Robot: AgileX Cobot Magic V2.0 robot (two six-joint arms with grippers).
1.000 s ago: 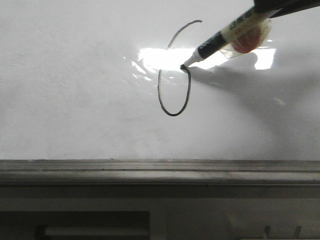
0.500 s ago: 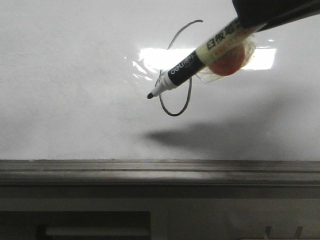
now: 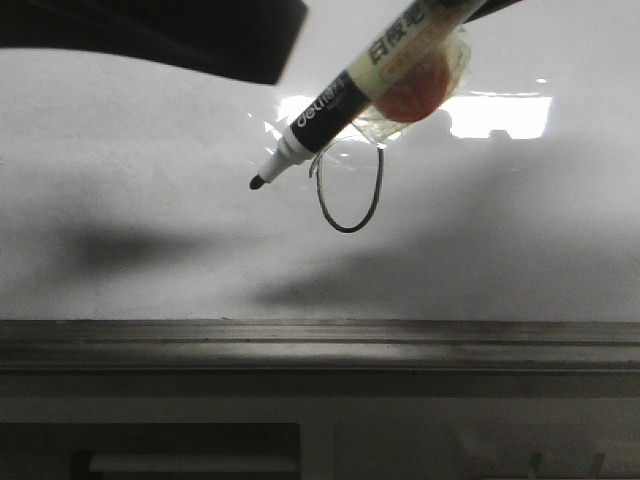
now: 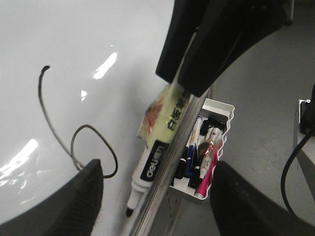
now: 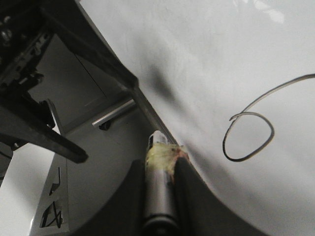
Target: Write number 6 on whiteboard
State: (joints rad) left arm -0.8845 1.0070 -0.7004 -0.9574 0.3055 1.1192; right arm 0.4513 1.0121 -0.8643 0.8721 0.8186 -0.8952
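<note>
**One marker lifted, one 6 on the board**

One number 6 (image 3: 349, 190) stands drawn on the whiteboard (image 3: 150, 250), well above its grey ledge (image 3: 300, 335); its tail is partly covered in the front view by the single marker (image 3: 330, 110). The right gripper (image 5: 160, 196) is clamped on that marker, tape wrapped around the barrel; the black tip hangs clear of the board surface, beside the loop. The left gripper (image 4: 155, 196) is spread wide with nothing between its fingers. One white basket (image 4: 216, 147) sits beyond the board's edge, holding several pens; their exact count is unclear. The right arm is cut off at the frame's top.
</note>
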